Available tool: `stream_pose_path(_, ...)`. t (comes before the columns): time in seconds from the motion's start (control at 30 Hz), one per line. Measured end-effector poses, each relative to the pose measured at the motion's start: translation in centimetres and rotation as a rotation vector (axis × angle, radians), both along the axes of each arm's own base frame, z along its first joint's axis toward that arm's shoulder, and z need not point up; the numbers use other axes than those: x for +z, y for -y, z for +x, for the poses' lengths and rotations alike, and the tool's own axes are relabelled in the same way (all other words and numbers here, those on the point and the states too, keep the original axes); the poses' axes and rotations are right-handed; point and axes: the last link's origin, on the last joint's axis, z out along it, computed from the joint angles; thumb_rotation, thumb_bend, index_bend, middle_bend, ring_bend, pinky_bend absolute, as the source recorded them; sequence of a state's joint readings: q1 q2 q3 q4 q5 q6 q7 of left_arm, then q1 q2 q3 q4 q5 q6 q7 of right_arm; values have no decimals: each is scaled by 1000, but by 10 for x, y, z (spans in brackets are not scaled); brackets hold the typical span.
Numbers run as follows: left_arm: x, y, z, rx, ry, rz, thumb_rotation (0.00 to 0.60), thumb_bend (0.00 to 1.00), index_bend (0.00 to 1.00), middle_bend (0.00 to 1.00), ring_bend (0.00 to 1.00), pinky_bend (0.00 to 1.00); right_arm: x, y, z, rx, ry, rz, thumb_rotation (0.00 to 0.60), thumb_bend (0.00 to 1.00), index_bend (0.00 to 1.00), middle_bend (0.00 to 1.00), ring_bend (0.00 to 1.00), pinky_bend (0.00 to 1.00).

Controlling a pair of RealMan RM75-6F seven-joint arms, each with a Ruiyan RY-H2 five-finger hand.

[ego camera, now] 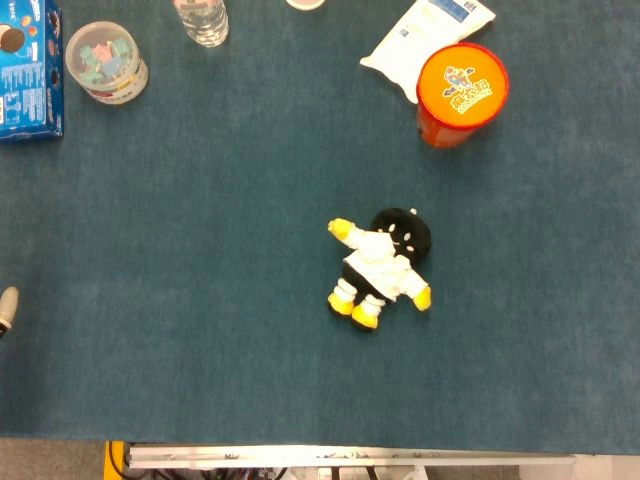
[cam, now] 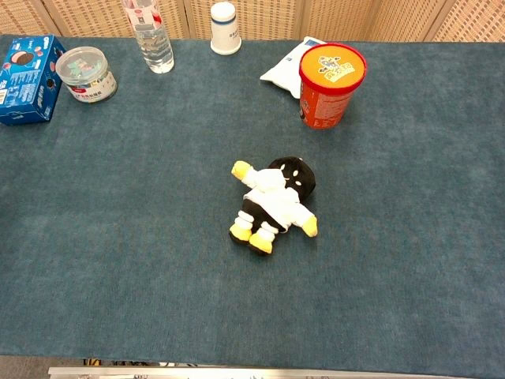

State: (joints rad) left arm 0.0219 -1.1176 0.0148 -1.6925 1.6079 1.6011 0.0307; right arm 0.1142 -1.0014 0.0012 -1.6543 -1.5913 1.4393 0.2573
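A small plush doll with a black head, white jacket and yellow hands and feet lies on the blue cloth near the middle of the table. It also shows in the chest view. Nothing touches it. Only a pale tip of my left hand pokes in at the left edge of the head view, far from the doll. How its fingers stand is hidden. My right hand shows in neither view.
At the back right stand an orange canister and a white pouch. At the back left are a blue cookie box, a clear tub of coloured pieces, a water bottle and a small white bottle.
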Motion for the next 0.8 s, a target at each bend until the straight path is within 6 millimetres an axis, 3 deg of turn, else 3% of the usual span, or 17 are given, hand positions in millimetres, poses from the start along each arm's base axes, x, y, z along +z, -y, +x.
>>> stream_pose_path(0.43, 1, 2, -2, 12, -2, -2, 600, 331, 124, 127, 129, 92, -7, 3, 7, 23, 69, 62, 600, 0, 54, 122, 56, 139)
stream_pose_path(0.8, -1, 4, -3, 21, -5, -13, 600, 331, 125, 127, 129, 92, -49, 33, 37, 92, 194, 288, 600, 0, 53, 122, 56, 139)
